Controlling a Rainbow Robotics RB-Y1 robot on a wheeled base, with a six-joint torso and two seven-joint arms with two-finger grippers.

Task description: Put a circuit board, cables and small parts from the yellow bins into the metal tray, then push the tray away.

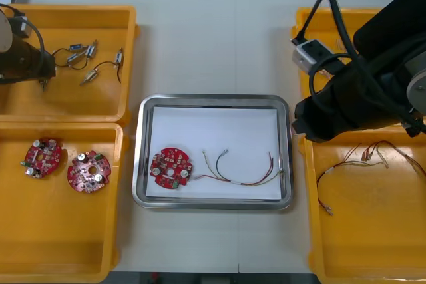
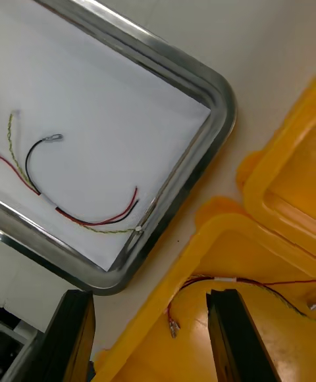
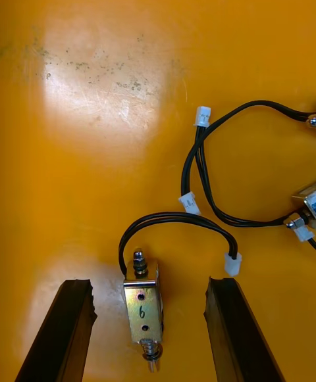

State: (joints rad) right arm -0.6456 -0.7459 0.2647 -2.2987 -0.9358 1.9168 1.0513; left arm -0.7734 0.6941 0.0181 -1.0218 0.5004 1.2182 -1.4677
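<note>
Two black fingers of the left hand are held spread on either side of a small metal part, which lies on the floor of the far left yellow bin. The right hand is likewise held open, above the rim of a right yellow bin just beside the metal tray on the counter. One round red circuit board and a red and yellow cable are laid inside the tray.

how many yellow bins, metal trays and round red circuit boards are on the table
yellow rectangular bins: 4
shiny metal tray: 1
round red circuit boards: 3
total: 8
</note>
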